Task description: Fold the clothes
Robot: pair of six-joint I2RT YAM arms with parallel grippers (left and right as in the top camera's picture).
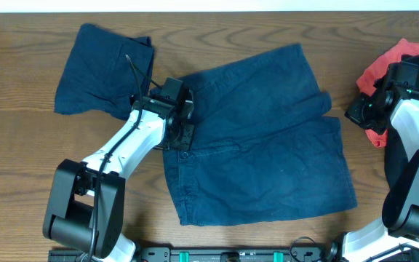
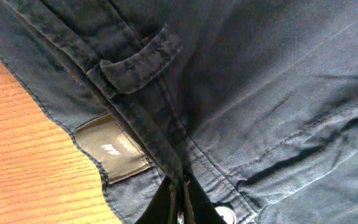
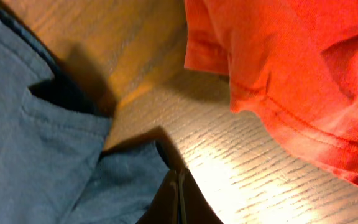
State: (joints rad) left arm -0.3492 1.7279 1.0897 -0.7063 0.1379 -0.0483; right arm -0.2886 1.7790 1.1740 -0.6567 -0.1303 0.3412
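Dark navy shorts (image 1: 260, 153) lie spread flat in the middle of the table, waistband to the left. My left gripper (image 1: 185, 122) sits near the waistband's middle. In the left wrist view it (image 2: 182, 183) is shut on a raised fold of waistband, between a belt loop (image 2: 138, 62) and a metal button (image 2: 227, 215), with a tan label (image 2: 112, 149) beside it. My right gripper (image 1: 355, 111) hovers just off the shorts' right edge. Its jaws (image 3: 179, 177) are shut with nothing seen between them, at the border of navy cloth (image 3: 42, 155) and bare wood.
A second navy piece (image 1: 100, 69) lies crumpled at the back left. A coral-red garment (image 1: 379, 73) (image 3: 291, 68) is heaped at the right edge next to the right arm, with something black (image 1: 397, 166) under it. Bare wooden table (image 1: 20, 145) shows at the left.
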